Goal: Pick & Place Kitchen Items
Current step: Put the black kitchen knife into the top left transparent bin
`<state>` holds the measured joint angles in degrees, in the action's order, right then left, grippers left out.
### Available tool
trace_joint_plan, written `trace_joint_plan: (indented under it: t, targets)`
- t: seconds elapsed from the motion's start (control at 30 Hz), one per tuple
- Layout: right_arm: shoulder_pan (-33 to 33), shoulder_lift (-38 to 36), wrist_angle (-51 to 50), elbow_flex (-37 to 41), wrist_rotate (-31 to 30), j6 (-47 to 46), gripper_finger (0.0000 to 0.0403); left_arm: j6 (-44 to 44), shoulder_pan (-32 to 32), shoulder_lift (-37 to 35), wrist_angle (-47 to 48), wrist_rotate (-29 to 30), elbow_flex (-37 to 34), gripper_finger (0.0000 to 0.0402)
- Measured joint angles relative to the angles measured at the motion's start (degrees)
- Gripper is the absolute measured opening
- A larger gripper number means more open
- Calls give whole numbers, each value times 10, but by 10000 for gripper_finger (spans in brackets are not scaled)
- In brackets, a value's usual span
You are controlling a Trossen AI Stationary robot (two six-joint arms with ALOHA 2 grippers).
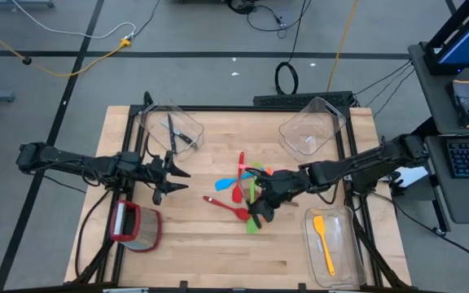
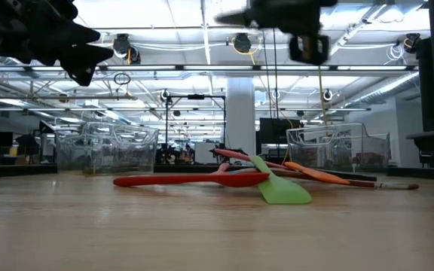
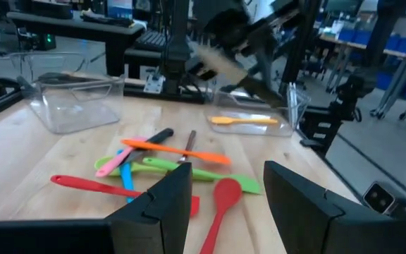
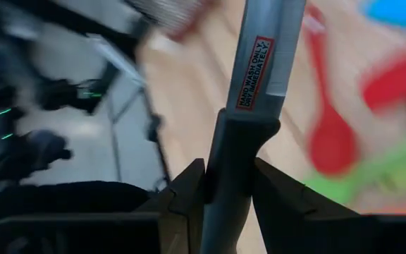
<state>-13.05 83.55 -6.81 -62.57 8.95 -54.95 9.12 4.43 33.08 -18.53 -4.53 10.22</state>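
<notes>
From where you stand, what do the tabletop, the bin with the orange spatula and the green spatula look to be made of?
The tabletop looks like pale, matt wood: joined planks with visible grain. The bin holding the orange spatula seems clear, glossy plastic, since the wood shows through. The green spatula looks like soft matt silicone or plastic; I cannot tell which.

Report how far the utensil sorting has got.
Done: an orange spatula lies in the near-right bin, and a black-handled knife in the far-left bin. In hand: the right pincer is shut on a knife. Left: the pile at table centre; the left pincer waits open.
</notes>
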Motion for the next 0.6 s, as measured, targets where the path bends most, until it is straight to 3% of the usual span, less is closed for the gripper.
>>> trace_joint_plan:
  t: [0.47,0.6]
  targets:
    - [60,0,248,0,3,397,89,112,2,0,-77,2,0,182]
    - [86,0,295,0,11,482,84,174,2,0,-106,40,0,182]
